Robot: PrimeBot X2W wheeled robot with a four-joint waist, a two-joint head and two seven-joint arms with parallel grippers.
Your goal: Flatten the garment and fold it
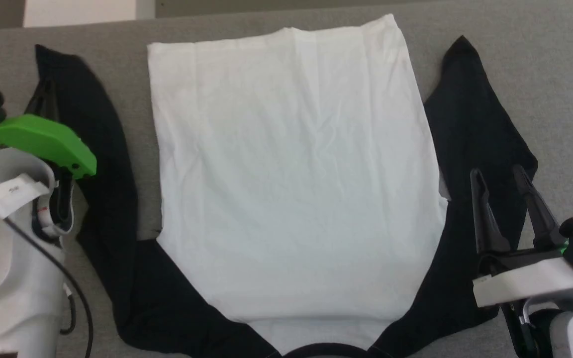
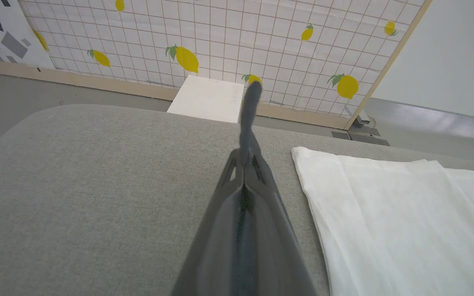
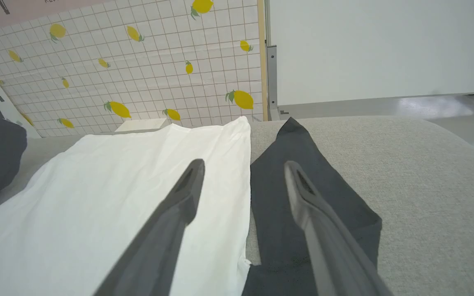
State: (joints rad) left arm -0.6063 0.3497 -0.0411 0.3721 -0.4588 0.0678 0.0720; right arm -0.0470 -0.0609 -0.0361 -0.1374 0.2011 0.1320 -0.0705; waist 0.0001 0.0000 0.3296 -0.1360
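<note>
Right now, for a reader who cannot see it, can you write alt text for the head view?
A shirt with a white body and black sleeves lies flat on a grey surface except for the left sleeve, which the left tool holds up, collar nearest the camera. The right tool is open over the right sleeve; the left arm's green cover sits above the left sleeve.

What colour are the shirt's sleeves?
The sleeves are black; the head view shows them best.

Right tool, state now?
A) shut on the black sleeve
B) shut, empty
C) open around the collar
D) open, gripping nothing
D: the right tool stands spread wide above the garment, with nothing pinched between its two sides.
</note>
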